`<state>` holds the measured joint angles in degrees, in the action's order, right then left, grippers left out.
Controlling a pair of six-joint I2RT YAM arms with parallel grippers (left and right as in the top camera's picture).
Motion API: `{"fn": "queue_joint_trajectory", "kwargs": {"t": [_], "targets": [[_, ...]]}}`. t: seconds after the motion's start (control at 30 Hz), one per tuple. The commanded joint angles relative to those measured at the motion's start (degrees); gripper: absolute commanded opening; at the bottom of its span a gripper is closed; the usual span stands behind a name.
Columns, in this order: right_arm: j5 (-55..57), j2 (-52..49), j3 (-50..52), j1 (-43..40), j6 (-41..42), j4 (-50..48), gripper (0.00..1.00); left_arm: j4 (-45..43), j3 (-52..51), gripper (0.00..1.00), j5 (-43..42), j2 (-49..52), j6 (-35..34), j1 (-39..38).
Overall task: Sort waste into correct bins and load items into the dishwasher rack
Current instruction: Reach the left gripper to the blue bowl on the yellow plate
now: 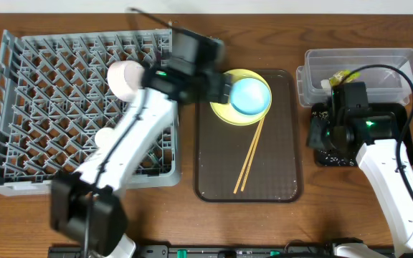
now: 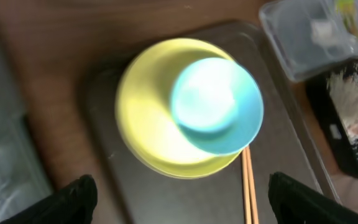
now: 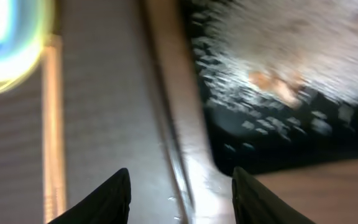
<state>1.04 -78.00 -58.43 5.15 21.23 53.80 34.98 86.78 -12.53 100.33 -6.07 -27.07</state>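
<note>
Rack [image 1: 41, 143] far L holds the white bowl [image 1: 124, 77]. My L gripper [image 2: 180, 186] hangs spread wide, empty, over the blue bowl [image 2: 216, 102], which sits in the yellow plate [image 2: 148, 124] on the brown tray [image 1: 214, 172]. I'd drop one finger inside the bowl rim, pinch, and lift straight so the plate stays. R gripper [image 3: 182, 186] is parted too, prob. empty (blurry), over the black tray [image 3: 328, 137] w/ rice [image 3: 291, 43].

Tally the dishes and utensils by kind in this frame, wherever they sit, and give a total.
Bowls: 2, the white bowl in the rack and the light blue bowl on the yellow plate.
Plates: 1, the yellow plate.
Cups: 1, the small pale cup in the rack.
Chopstick pairs: 1, the chopsticks on the brown tray.
Total: 5.
</note>
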Motion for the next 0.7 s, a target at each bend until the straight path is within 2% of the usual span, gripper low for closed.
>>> {"fn": "queue_joint_trajectory", "kwargs": {"t": [0.0,0.13,0.37,0.53,0.67], "targets": [[7.8,0.1,-0.5,-0.4,4.4,1.4,0.52,-3.3,-0.5,0.9,5.7,3.1,4.3,-4.0],[7.7,0.1,-0.5,-0.4,4.4,2.2,0.56,-9.1,-0.5,0.89,6.0,8.4,7.6,-8.6],[7.7,0.1,-0.5,-0.4,4.4,2.1,0.61,-13.1,-0.5,0.87,6.0,15.8,12.2,-13.2],[7.7,0.1,-0.5,-0.4,4.4,2.1,0.62,-13.3,-0.5,0.8,6.1,18.9,14.7,-14.8],[7.7,0.1,-0.5,-0.4,4.4,2.1,0.62,-13.3,-0.5,0.69,9.9,19.7,14.8,-14.8]]}}
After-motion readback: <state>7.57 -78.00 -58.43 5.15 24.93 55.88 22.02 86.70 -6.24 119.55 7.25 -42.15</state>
